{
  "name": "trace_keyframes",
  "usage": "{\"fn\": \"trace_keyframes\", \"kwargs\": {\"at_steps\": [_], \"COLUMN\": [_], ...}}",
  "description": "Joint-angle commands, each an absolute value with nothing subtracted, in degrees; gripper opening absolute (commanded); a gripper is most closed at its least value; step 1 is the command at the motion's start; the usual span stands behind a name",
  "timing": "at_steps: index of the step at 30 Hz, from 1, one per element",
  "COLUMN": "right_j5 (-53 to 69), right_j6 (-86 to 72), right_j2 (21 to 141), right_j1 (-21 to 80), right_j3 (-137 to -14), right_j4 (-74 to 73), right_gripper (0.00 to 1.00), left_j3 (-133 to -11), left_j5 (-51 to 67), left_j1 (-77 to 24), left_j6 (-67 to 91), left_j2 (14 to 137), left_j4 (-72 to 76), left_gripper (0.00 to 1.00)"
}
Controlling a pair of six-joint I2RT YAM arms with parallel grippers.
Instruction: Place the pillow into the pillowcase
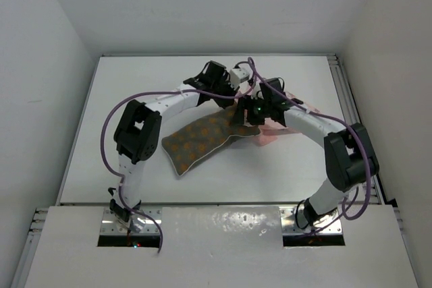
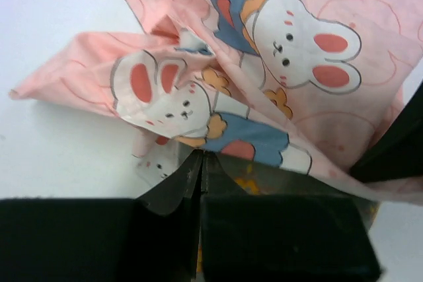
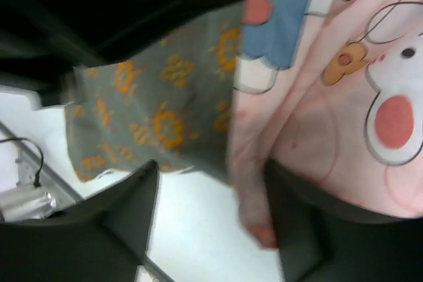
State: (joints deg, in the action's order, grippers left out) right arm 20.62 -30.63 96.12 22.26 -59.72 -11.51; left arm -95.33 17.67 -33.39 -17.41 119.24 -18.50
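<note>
Pillow (image 1: 201,141) lies mid-frame on the surface (image 1: 135,85), its upper-right end at the pillowcase (image 1: 273,131) mouth. Left tool (image 2: 201,162) pinches pillowcase cloth; right tool (image 3: 211,193) gapes wide around the hem. Insertion looks barely begun; next, draw the mouth over the pillow.

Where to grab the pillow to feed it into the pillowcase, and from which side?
Probably the free near-left end of the pillow, from above on the left arm's side. It lies flat and diagonal on the table; its far end is under the pillowcase edge, where the left gripper, jaws shut on it, and the right gripper crowd. Pinch the short edge, push lengthwise.
</note>
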Motion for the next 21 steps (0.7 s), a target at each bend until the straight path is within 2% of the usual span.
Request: {"fn": "trace_keyframes", "kwargs": {"at_steps": [1,2,3,5,6,7,8,9,10,14,15,16,17,18,19,20,21], "right_j5": [23.65,22.69,22.07,19.44,18.81,18.63,18.89,18.55,17.76,16.0,15.13,14.6,14.07,13.11,12.49,12.13,11.95], "right_j6": [-31.46,-31.99,-33.21,-34.71,-36.28,-36.82,-37.96,-38.84,-39.54,-40.08,-39.9,-39.64,-39.29,-39.11,-39.11,-39.2,-39.37], "right_j2": [89.75,88.78,87.64,83.95,82.72,80.79,79.9,79.28,77.89,76.55,76.38,76.2,75.85,75.68,75.41,74.98,74.62], "right_j1": [21.81,21.1,20.48,18.55,17.85,16.62,15.92,15.39,14.6,13.36,12.92,12.92,12.92,12.57,12.57,12.39,12.13], "right_j3": [-57.67,-56.61,-53.64,-48.46,-46.77,-45.28,-42.31,-41.14,-39.04,-36.57,-36.56,-35.95,-35.51,-35.16,-34.29,-33.84,-33.4], "right_j4": [-5.63,-4.15,-3.26,-0.28,1.82,4.19,5.35,6.14,7.02,7.3,6.77,6.16,6.07,5.98,5.8,5.8,5.8], "right_gripper": [0.66,0.72,0.84,0.89,0.87,0.8,0.35,0.1,0.0,0.0,0.14,0.2,0.24,0.29,0.32,0.32,0.32], "left_j3": [-94.75,-94.57,-94.4,-93.43,-92.56,-92.29,-92.02,-91.5,-91.32,-91.23,-91.58,-91.84,-92.28,-93.16,-93.69,-94.39,-94.22], "left_j5": [20.12,20.82,20.83,19.87,17.86,16.45,14.43,13.46,11.97,8.18,7.65,7.3,6.77,6.85,6.94,7.47,7.82], "left_j1": [-33.14,-32.44,-32.08,-31.47,-31.46,-31.38,-31.64,-31.73,-32.08,-34.01,-34.62,-35.76,-36.21,-36.73,-37.78,-38.05,-38.4], "left_j6": [-14.5,-15.02,-15.2,-17.04,-18.96,-19.94,-21.08,-22.66,-23.11,-25.4,-26.53,-27.06,-27.59,-28.73,-29.52,-30.75,-31.2], "left_j2": [118.83,118.13,117.69,116.2,115.67,115.23,114.35,113.82,112.86,110.4,109.96,109.08,108.72,108.46,107.85,107.49,107.06], "left_j4": [-18.35,-19.59,-20.64,-23.98,-26.17,-27.24,-28.38,-30.22,-31.19,-34.1,-35.15,-35.77,-36.55,-38.65,-40.06,-42.51,-43.5], "left_gripper": [0.0,0.0,0.0,0.0,0.0,0.0,0.0,0.0,0.0,0.0,0.0,0.01,0.08,0.27,0.36,0.53,0.58]}}
